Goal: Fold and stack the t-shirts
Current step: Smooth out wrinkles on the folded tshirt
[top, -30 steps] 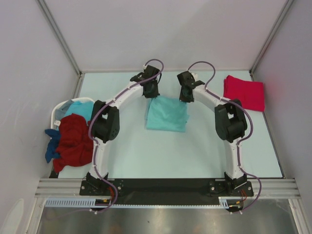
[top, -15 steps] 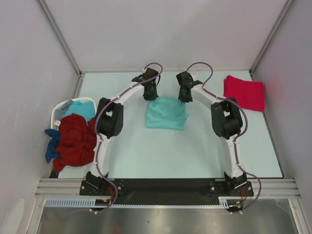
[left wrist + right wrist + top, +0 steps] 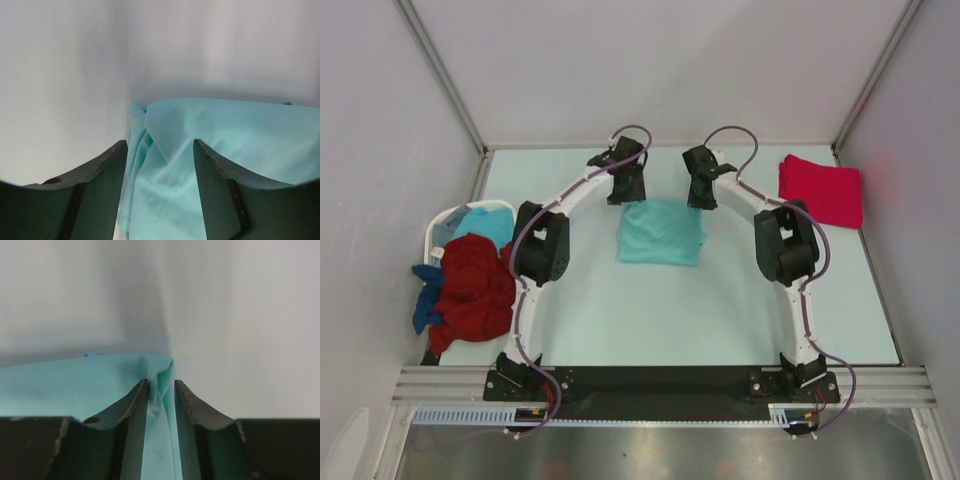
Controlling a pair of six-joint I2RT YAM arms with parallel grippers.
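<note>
The light teal t-shirt (image 3: 661, 232) is seen folded at the middle of the table (image 3: 720, 310). A release of its far edge is judged under way: the left fingers (image 3: 100, 170) are spread wide, and the right fingers (image 3: 131, 405) are narrowly parted around a pucker of cloth. A fresh grasp is likely called for next, so that the shirt can be stacked on the pinkish-red t-shirt (image 3: 820, 190).

Plain colours were recorded: light teal t-shirt (image 3: 661, 232), pinkish-red t-shirt (image 3: 820, 190), dark red t-shirt (image 3: 475, 290), blue t-shirt (image 3: 424, 310), white basket (image 3: 435, 228), pale green worktop (image 3: 650, 310).
</note>
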